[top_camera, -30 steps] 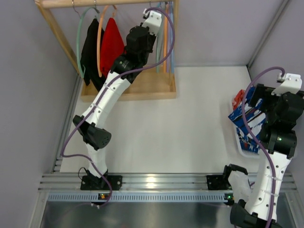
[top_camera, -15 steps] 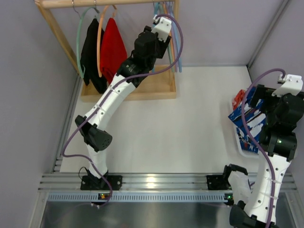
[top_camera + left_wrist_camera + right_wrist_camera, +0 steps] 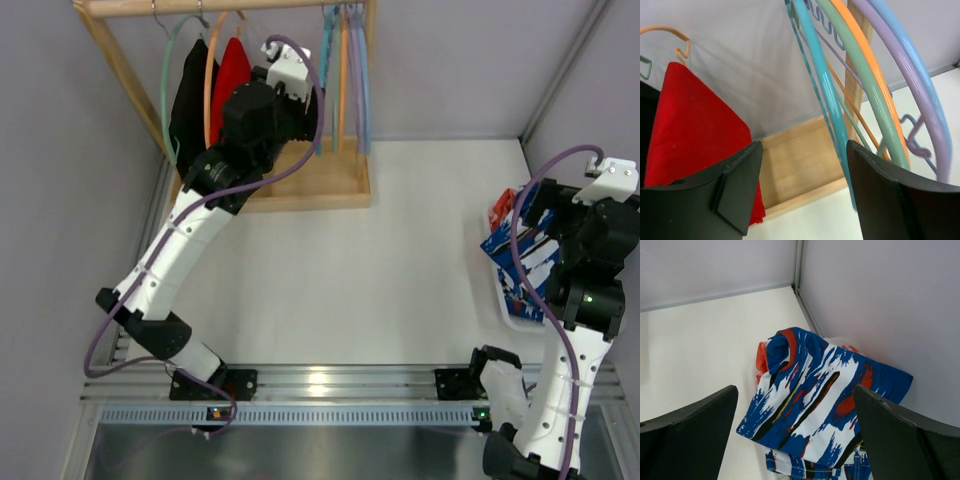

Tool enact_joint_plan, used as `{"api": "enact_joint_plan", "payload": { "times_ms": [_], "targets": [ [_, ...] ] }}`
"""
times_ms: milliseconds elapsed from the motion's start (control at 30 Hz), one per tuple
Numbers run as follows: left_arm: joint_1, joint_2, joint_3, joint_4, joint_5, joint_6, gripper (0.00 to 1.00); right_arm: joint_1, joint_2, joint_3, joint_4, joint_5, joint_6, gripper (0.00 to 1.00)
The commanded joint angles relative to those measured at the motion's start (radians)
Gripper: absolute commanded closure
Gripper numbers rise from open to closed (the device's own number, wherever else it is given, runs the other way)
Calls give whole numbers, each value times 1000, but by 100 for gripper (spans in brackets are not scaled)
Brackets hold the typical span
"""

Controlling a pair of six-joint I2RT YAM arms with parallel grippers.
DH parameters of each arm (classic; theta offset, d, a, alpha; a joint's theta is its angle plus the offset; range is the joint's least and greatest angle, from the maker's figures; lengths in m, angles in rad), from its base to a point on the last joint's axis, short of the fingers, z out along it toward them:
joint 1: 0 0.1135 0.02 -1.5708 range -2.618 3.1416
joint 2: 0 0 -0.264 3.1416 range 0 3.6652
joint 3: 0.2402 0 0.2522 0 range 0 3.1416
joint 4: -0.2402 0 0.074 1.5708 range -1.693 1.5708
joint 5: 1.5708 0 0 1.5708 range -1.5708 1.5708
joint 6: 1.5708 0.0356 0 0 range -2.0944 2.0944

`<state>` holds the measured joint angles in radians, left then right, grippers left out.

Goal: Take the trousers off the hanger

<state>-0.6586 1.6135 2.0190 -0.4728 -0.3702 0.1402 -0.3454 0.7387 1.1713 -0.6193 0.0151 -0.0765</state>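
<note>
The trousers (image 3: 512, 256), blue with white and red patches, lie crumpled at the table's right edge, off any hanger. My right gripper (image 3: 536, 214) hangs just above them, open. In the right wrist view the trousers (image 3: 815, 400) fill the gap between the wide black fingers (image 3: 695, 425) of the right gripper (image 3: 795, 390). The hanger (image 3: 326, 80), thin and teal, hangs bare on the wooden rod among other empty hangers. My left gripper (image 3: 303, 98) stands just left of it, open. In the left wrist view the hanger (image 3: 824, 90) passes close to the right finger of the left gripper (image 3: 804, 150), in the gap between the fingers.
A wooden rack (image 3: 300, 186) stands at the back left. A black garment (image 3: 190, 110) and a red garment (image 3: 232, 78) hang on it. Orange, green, purple and blue empty hangers (image 3: 875, 85) crowd the rod's right end. Other clothes (image 3: 761, 360) lie under the trousers, by the right wall.
My left gripper has opened and let go of the hanger, then swung left away from the bunch of hangers. The hangers have settled back upright. The right arm has not moved.
</note>
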Motion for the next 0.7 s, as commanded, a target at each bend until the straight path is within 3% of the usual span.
{"api": "enact_joint_plan", "payload": {
  "times_ms": [0, 67, 100, 133, 267, 300, 367, 667],
  "targets": [
    [-3, -102, -55, -30, 54, -63, 25, -12, -12, 13, -7, -9, 14, 0],
    [-3, -156, -94, -55, 56, -74, 19, -12, -7, 17, -11, -44, 14, 1],
    [-3, -173, -136, -67, 62, -76, 6, -12, -4, 22, -16, -53, 14, 1],
    [-1, -209, -160, -73, 59, -79, 3, -12, 1, 24, -20, -73, 12, 1],
    [83, -309, -278, -125, 201, -205, 2, -12, 33, 45, -34, -156, -5, 1],
    [174, -334, -334, -133, 288, -233, 2, -12, 43, 59, -37, -188, -8, 1],
    [249, -401, -391, -132, 327, -275, 2, -12, 76, 86, -46, -222, -14, 1],
    [393, -628, -606, -246, 502, -150, 1, -7, 163, 145, -36, -480, 33, 1]
  ]
}}
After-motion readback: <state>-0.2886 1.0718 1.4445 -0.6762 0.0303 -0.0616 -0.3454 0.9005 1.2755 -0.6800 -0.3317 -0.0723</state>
